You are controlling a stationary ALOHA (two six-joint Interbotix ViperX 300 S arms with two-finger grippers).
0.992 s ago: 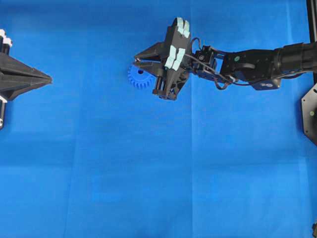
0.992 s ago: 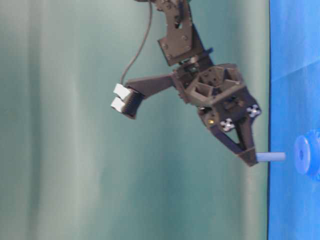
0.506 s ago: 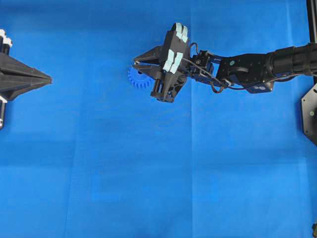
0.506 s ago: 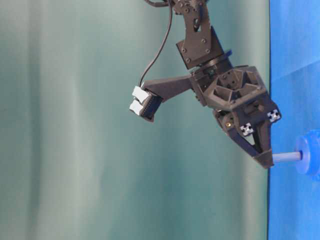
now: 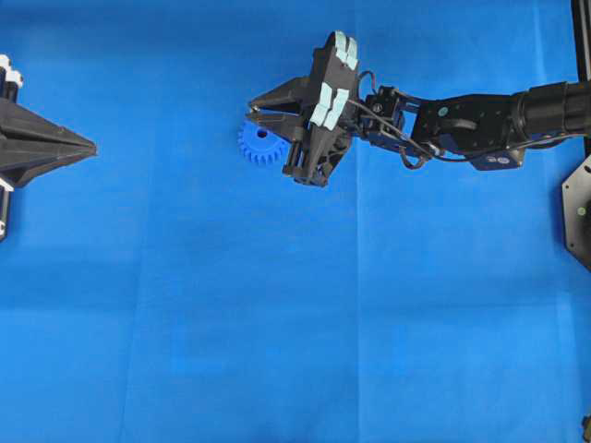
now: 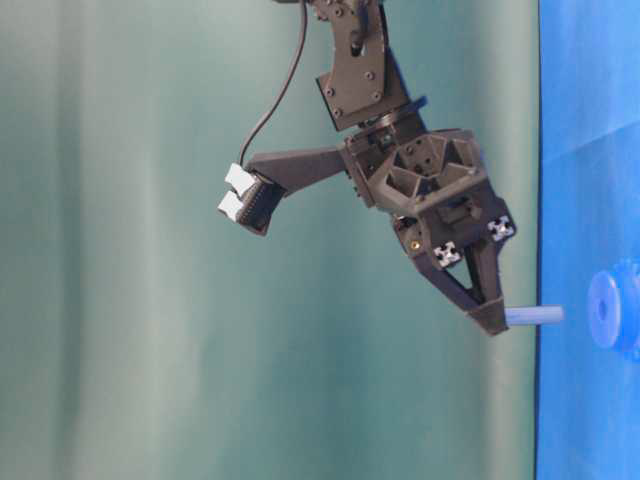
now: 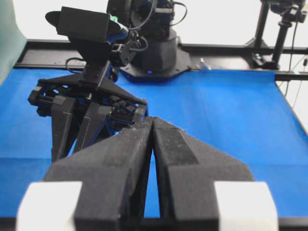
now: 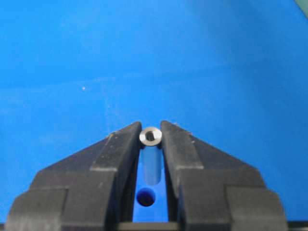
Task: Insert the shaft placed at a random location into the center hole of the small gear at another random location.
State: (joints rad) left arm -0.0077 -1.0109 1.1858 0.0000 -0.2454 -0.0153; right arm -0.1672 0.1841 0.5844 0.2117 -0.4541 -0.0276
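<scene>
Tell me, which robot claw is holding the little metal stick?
The right gripper, reaching in beside the blue gear. It pinches the shaft between its tips. The left gripper sits shut and holds nothing.

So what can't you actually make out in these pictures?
- Gear: overhead, the right gripper covers its right side; table-level, the frame edge cuts it off.
- Hole: visible in the right wrist view; whether the shaft lines up with it cannot be told.
- Shaft: overhead, too small and hidden by the gripper.
- Left gripper: overhead, cut off at the left edge.
</scene>
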